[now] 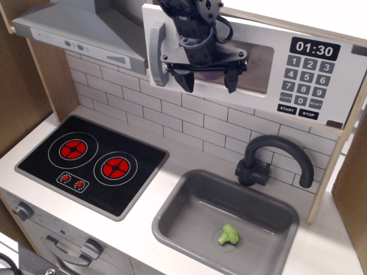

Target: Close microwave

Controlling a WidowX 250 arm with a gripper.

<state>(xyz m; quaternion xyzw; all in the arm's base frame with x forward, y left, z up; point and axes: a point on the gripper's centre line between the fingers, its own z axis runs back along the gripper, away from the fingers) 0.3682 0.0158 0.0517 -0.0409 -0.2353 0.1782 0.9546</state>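
The microwave (312, 71) is mounted on the back wall at the upper right, with a black keypad showing 01:30. Its wide white door (172, 94) with the grey bar handle (156, 55) stands nearly flush with the box. My gripper (209, 83) is open and empty, its two black fingers (184, 82) spread in front of the door's window. The arm hides part of the window and the door's top. A purple thing shows dimly behind the window.
The grey range hood (74, 28) hangs to the left of the door. A black stove (92, 161) lies at the left. A grey sink (223, 215) holds a green broccoli (228, 234), behind it a black faucet (269, 157).
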